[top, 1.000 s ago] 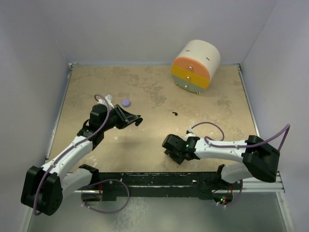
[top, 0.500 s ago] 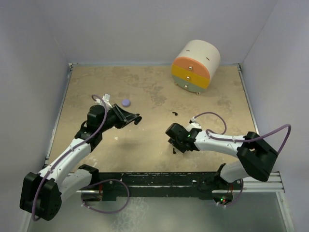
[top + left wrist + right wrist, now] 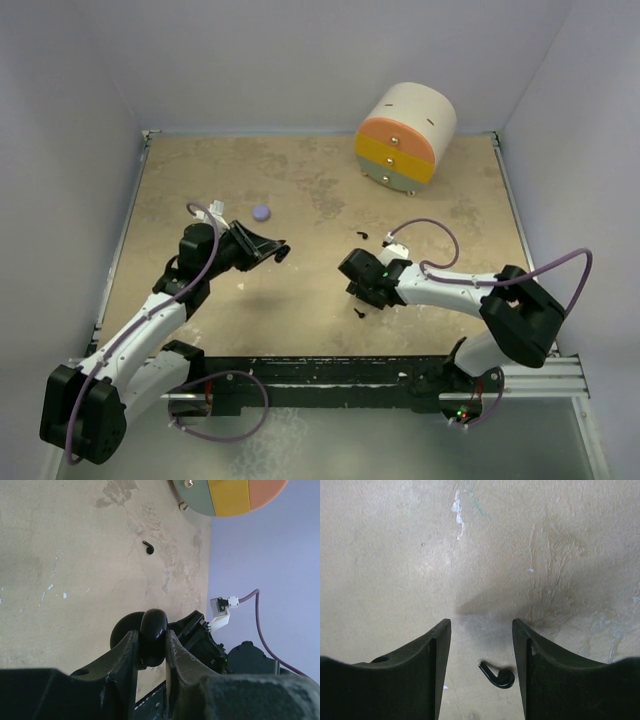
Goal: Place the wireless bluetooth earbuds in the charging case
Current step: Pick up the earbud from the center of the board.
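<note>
My left gripper [image 3: 276,250] [image 3: 151,634] is shut on the black rounded charging case [image 3: 153,630] and holds it above the table, left of centre. One black hooked earbud [image 3: 360,236] [image 3: 148,547] lies loose on the table ahead of the case. A second black earbud [image 3: 360,313] [image 3: 498,674] lies flat on the table near the fingers of my right gripper [image 3: 362,294] [image 3: 481,626]. That gripper is open, low over the table, and neither finger touches the earbud.
A round drawer unit [image 3: 405,137] with orange, yellow and green fronts stands at the back right. A small lilac puck [image 3: 262,212] lies behind my left gripper. The table's metal edge rail [image 3: 400,372] runs along the near side.
My right arm has swung from the near edge toward the table's middle, and the second black earbud now shows near it. My left gripper drifted slightly left with the case.
</note>
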Controlling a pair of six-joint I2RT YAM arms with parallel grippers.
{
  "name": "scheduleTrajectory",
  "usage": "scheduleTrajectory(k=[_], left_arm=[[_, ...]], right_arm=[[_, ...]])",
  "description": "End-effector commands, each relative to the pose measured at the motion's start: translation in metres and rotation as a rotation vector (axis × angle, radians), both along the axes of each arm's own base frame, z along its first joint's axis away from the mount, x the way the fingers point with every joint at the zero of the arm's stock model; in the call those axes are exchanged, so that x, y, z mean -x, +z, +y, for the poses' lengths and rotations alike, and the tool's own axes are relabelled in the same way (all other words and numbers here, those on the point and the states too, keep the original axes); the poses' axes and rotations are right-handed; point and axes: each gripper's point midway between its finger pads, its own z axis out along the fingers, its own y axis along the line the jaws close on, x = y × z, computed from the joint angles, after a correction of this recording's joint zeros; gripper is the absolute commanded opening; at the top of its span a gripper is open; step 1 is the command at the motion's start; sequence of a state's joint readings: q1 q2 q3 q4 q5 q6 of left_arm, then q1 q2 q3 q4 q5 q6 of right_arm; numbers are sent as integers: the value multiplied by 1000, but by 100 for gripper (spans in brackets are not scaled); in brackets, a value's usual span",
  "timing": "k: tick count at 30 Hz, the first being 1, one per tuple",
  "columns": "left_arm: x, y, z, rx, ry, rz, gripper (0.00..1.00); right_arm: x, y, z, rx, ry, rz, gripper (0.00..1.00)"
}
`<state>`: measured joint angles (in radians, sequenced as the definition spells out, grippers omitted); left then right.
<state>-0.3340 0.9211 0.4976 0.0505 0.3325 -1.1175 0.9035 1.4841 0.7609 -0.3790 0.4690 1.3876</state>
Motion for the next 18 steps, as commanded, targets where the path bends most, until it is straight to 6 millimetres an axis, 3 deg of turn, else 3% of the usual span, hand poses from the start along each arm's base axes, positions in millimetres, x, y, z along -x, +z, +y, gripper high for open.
scheduleTrajectory(k=[1,8,18], left_arm=[[-5,12,1,25,17,-54,0],[-3,10,1,27,14,-51,0],[-2,3,2,24,18,-41,0]], right_arm=[[20,-2,3,43,97,43,56],[55,-14,28,41,174,107,59],[70,-18,22,18,183,129,58]])
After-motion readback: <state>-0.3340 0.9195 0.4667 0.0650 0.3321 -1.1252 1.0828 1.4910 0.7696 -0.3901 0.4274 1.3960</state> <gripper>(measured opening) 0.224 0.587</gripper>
